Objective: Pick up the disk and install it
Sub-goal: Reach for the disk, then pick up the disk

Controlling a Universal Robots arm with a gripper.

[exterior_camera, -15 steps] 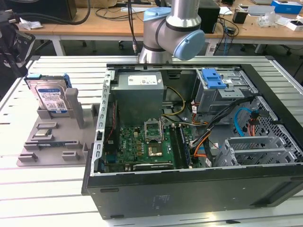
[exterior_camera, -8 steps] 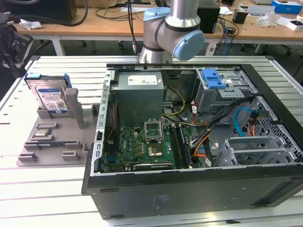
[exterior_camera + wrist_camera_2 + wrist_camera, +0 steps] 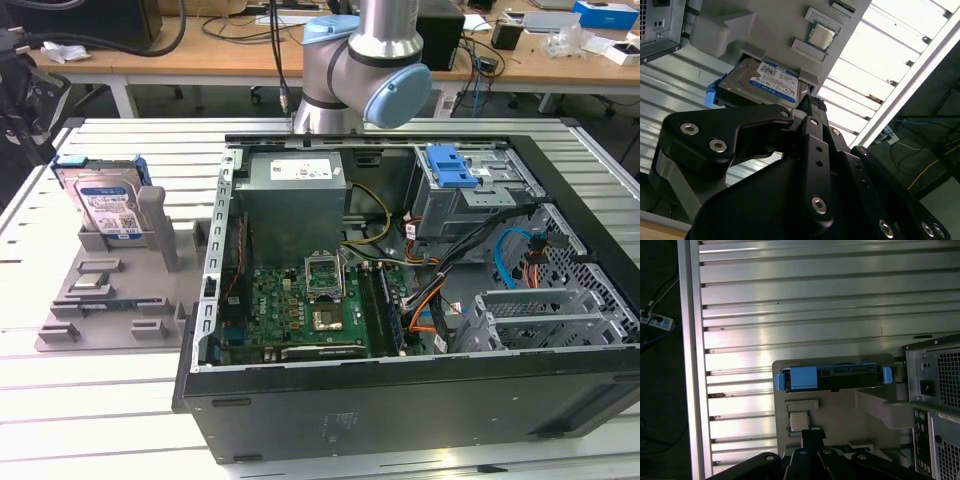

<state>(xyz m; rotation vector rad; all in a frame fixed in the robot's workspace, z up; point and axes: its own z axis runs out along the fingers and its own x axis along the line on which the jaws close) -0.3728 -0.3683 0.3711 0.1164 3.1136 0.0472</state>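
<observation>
1. Spotting the disk [image 3: 105, 205] leaning in a grey holder [image 3: 165, 245] beside the computer case [image 3: 400, 400], exterior view.
2. Catching its label [image 3: 771, 80] in the second wrist view, its blue bracket [image 3: 802, 378] edge-on in the first.
3. Finding the gripper [image 3: 811, 104] hovering nearby, fingers pressed together, gripping nothing.

No legible text (disk [image 3: 766, 85] label too)

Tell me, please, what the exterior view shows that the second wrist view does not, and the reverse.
Exterior view, not the wrist one: the case's open inside, with motherboard, grey power supply and blue latch, plus the arm. Second wrist view, not the exterior: the gripper, shut on nothing. Both: the disk propped in its grey holder on the slatted table.
</observation>
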